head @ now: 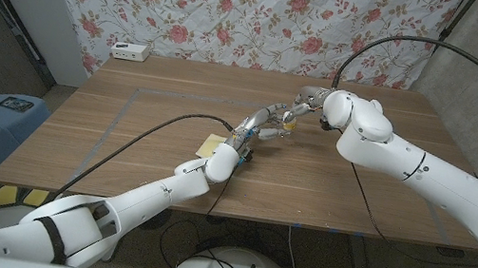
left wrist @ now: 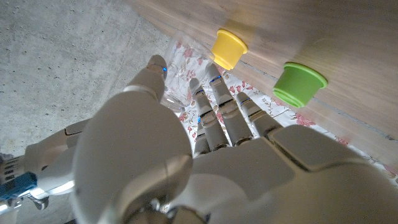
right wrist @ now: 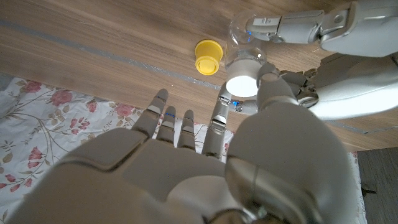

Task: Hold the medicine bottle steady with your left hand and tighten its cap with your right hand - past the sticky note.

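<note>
While the left hand (head: pixel 265 122) wraps its fingers around the clear medicine bottle (right wrist: pixel 244 38) mid-table, past the yellow sticky note (head: pixel 210 144), the right hand (head: pixel 310 100) has its fingers spread just beside the white cap (right wrist: pixel 243 81); whether they touch it, cannot tell. A yellow cup (right wrist: pixel 207 56) stands nearby.

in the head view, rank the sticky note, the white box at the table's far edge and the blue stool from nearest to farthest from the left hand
From the left hand:
1. sticky note: on the table, close beside that arm's wrist.
2. white box: at the table's far left corner.
3. blue stool: off the table, out past its left edge.
</note>
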### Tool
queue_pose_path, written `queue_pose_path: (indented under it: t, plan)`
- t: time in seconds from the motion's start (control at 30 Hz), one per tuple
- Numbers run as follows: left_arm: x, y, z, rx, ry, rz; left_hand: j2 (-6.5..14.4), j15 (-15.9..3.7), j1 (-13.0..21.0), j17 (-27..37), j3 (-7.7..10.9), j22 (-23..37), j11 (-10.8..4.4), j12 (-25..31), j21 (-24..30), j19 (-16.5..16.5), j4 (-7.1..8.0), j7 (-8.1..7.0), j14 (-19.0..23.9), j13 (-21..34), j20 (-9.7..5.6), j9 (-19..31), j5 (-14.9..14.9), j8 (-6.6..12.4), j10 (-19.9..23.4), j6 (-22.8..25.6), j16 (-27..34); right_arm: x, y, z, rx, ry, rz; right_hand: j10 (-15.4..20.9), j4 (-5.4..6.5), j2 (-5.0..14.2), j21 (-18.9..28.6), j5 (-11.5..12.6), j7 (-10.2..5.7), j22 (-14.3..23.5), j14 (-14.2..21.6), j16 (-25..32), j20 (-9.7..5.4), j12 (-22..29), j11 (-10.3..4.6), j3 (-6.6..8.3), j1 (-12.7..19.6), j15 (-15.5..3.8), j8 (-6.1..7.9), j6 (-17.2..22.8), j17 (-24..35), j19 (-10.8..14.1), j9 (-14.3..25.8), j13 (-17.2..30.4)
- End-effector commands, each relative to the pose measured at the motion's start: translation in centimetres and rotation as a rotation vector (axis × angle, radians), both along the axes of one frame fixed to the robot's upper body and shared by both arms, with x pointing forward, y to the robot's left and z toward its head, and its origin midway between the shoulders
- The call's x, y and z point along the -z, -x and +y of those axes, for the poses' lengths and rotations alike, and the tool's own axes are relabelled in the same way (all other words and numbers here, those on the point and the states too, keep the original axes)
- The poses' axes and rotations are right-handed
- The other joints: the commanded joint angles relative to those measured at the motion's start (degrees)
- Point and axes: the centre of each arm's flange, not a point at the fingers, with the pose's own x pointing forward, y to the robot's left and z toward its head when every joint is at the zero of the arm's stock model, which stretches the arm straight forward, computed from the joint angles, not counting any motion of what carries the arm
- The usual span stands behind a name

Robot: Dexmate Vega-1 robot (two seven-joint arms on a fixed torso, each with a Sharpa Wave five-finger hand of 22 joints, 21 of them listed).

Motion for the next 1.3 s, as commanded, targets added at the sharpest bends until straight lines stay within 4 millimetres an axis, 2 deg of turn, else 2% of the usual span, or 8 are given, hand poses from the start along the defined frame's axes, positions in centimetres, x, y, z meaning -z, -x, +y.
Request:
queue_pose_path:
  t: [0.03,0.57,1.03,1.3]
  plan:
    - [0.04,0.18,0.11,0.0,-0.001,-0.003,0.5,-4.88,-0.1,0.0,0.3,0.1,-2.24,0.3,0.0,0.1,-0.07,-0.32,0.6,0.2,-7.88,0.1,0.4,-0.1,2.4,0.4,0.1,0.23,0.13,0.06,0.002,-0.008,-0.006,0.6,0.28,-0.07,0.3,-0.2,-0.56,0.1,0.5,0.5,-0.19,0.3,-0.09,0.06,0.7,-0.04,0.85,1.3,0.0,0.6,0.4,0.1]
    - [0.11,0.36,0.27,0.002,-0.003,-0.002,0.5,-4.96,-0.1,0.0,0.33,0.1,-2.22,0.3,0.0,0.1,-0.14,-0.39,0.6,0.2,-7.89,0.1,0.4,-0.13,2.4,0.4,0.2,0.59,-0.04,0.07,0.021,-0.03,-0.021,2.7,1.02,0.18,0.6,-0.4,-0.74,0.2,2.1,1.0,-0.5,0.6,-0.06,-0.39,-0.1,-0.84,2.21,4.2,0.1,1.6,0.7,0.1]
    - [0.22,0.3,0.36,0.0,-0.001,0.001,0.5,-4.91,-0.1,0.0,0.33,0.1,-2.04,0.3,0.0,0.1,-0.13,-0.38,0.6,0.2,-7.86,0.1,0.4,-0.11,2.4,0.4,0.2,0.96,-0.2,-0.01,0.055,-0.03,-0.03,4.2,2.22,-0.27,0.6,-0.7,-0.08,0.2,3.3,1.3,-0.35,0.6,-0.66,-1.79,-2.9,-1.2,3.01,6.1,0.2,2.5,0.6,0.1]
    - [0.25,0.27,0.29,0.0,0.002,0.002,0.6,-4.75,-0.2,0.0,0.34,0.1,-2.18,0.3,0.0,0.1,-0.08,-0.41,0.7,0.2,-7.82,0.1,0.4,-0.11,2.3,0.4,0.2,1.05,-0.29,0.06,0.065,-0.03,-0.041,5.3,2.72,-0.3,0.7,-0.7,0.15,0.2,4.0,1.4,-0.65,0.7,-0.38,-2.42,-4.3,-1.54,3.7,8.0,0.3,3.2,0.5,0.1]
